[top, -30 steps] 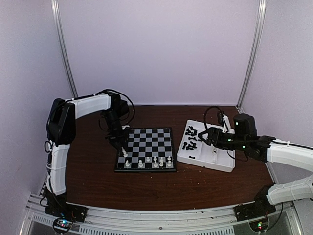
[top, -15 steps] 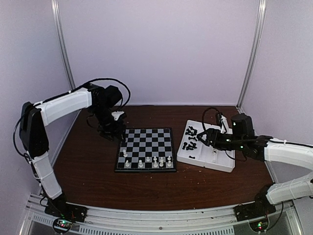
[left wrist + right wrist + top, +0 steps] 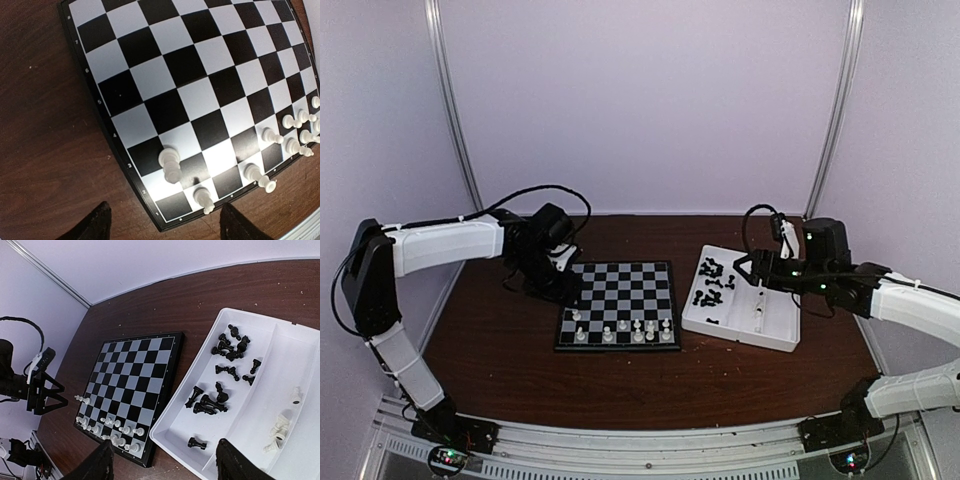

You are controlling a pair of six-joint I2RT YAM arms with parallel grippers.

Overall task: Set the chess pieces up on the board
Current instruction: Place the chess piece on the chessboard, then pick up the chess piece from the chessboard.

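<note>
Top external view: board [image 3: 618,300] flat on the table [image 3: 500,365], white pieces [image 3: 638,332] only along its near rows. Lone piece [image 3: 575,315] upright one row farther in, by the near-left corner. A second ago right at the tips of the left gripper [image 3: 558,284]; now standing free, touched by nothing. That gripper since lifted and drawn back, now off the board just beyond its left edge, jaws gone from nearly together to wide apart, nothing between them.

Left wrist view: lone piece [image 3: 170,165] just ahead of the left gripper [image 3: 164,215], in line with the gap but clear of both fingers [image 3: 97,225]. Near-left board corner below that gap.

Just right of the board, white tray [image 3: 740,338]: black pieces [image 3: 712,275] in its left compartment, spare white pieces [image 3: 280,432] in the right one. Right gripper [image 3: 748,268], a second ago already high over the black pieces, now higher and slightly farther right, over the tray's far side. Jaws apart as before, holding nothing.

Right wrist view: black pieces [image 3: 222,372] well ahead of the right gripper [image 3: 167,457], touching neither finger.
</note>
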